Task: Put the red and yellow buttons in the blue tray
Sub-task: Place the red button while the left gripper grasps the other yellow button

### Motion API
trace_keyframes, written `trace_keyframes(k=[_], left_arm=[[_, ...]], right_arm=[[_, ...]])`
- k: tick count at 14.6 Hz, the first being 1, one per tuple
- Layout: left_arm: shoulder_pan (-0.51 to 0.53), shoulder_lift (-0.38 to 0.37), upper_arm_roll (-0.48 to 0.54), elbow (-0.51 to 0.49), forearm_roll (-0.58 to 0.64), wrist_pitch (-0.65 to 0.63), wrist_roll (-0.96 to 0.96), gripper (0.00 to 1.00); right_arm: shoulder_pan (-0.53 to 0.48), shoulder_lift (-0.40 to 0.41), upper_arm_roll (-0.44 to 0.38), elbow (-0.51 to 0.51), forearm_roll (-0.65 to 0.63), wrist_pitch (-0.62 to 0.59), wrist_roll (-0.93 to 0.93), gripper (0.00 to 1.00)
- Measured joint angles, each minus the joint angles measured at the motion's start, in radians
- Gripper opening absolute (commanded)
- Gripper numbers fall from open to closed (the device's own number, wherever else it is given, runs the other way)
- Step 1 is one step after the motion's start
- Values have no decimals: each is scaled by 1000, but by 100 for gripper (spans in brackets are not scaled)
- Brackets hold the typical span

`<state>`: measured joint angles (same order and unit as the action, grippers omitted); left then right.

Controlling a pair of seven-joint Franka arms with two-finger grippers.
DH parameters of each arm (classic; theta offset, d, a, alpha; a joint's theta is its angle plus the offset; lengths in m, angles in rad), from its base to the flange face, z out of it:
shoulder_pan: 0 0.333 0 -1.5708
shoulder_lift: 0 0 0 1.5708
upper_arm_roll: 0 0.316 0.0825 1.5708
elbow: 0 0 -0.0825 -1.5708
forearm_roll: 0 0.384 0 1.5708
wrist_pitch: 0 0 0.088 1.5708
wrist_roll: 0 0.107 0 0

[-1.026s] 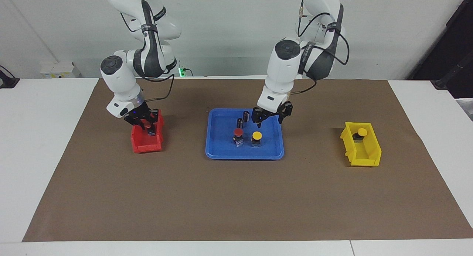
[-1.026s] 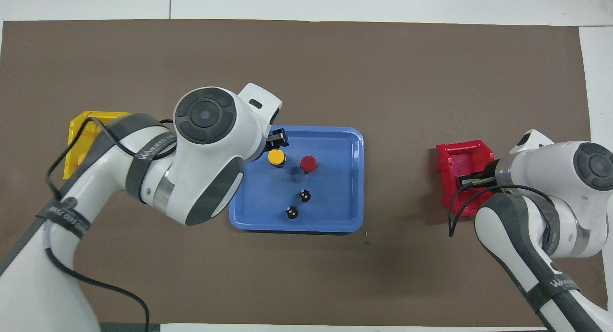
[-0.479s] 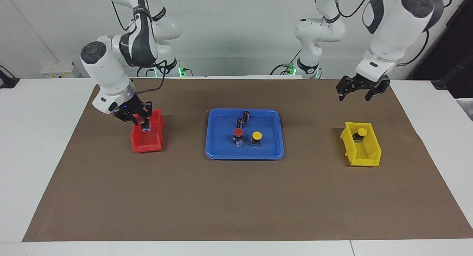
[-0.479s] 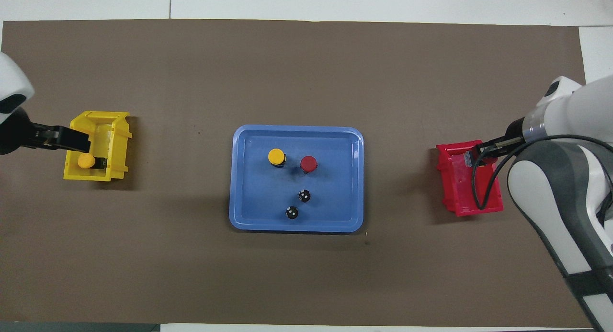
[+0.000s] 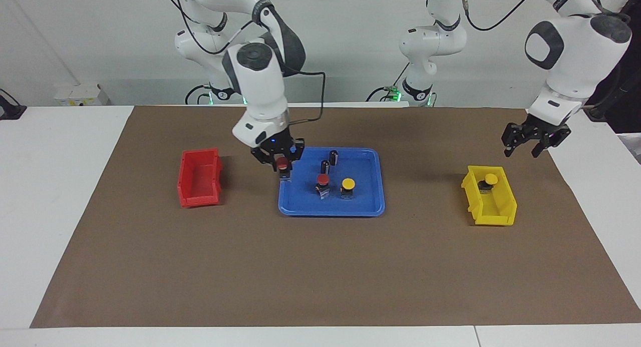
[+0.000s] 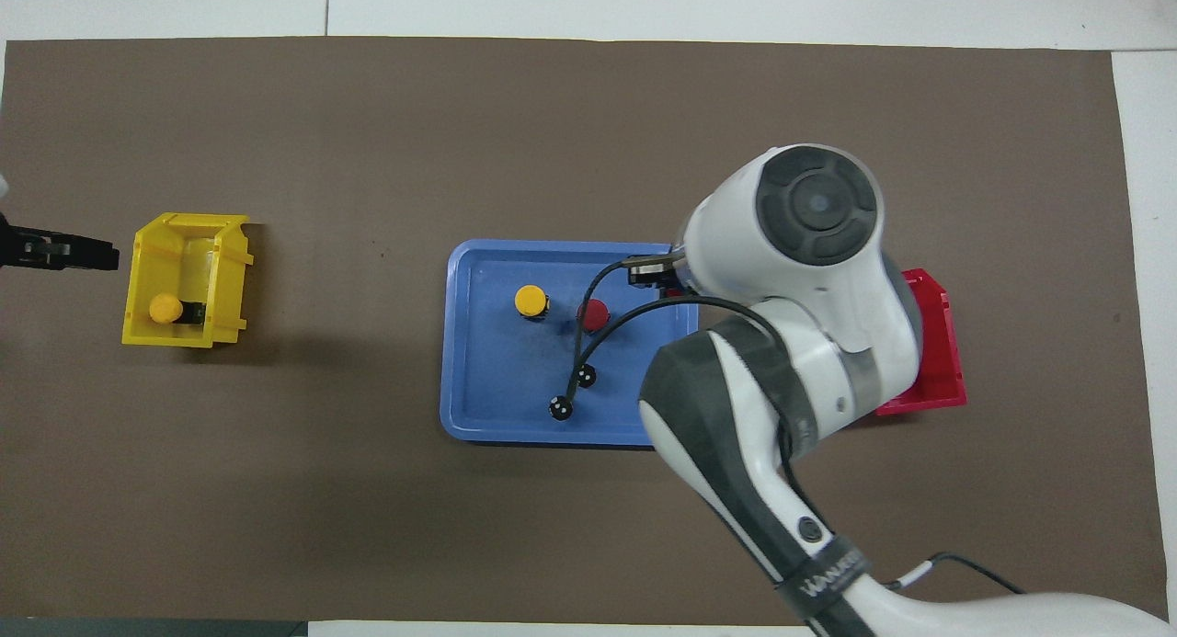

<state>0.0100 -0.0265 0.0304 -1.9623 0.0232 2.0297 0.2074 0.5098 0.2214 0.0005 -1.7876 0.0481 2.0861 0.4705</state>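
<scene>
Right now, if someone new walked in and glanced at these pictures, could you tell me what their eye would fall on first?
Probably the right claw, shut on a red-capped button, over the edge of the blue tray toward the right arm's end. The tray already holds a red button, a yellow button and two dark cylinders. Next, the bright yellow bin with one yellow button in it, the left claw above it.

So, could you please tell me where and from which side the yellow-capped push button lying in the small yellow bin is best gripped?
The yellow-capped push button lies on its side in the small yellow bin. Probably grip its black body just past the cap, coming straight down, since the bin's walls block sideways approaches.
</scene>
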Motion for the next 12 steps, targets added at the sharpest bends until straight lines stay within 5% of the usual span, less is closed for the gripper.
trace_keyframes(k=[8, 9, 12], left_arm=[[12, 67, -1, -167, 0, 199, -36, 71], [14, 67, 0, -187, 0, 218, -42, 71], [31, 67, 0, -215, 0, 247, -61, 71]], right_arm=[[-10, 50, -14, -109, 0, 156, 4, 25], [-8, 50, -14, -124, 0, 180, 4, 35], [-1, 57, -9, -158, 0, 213, 4, 100]])
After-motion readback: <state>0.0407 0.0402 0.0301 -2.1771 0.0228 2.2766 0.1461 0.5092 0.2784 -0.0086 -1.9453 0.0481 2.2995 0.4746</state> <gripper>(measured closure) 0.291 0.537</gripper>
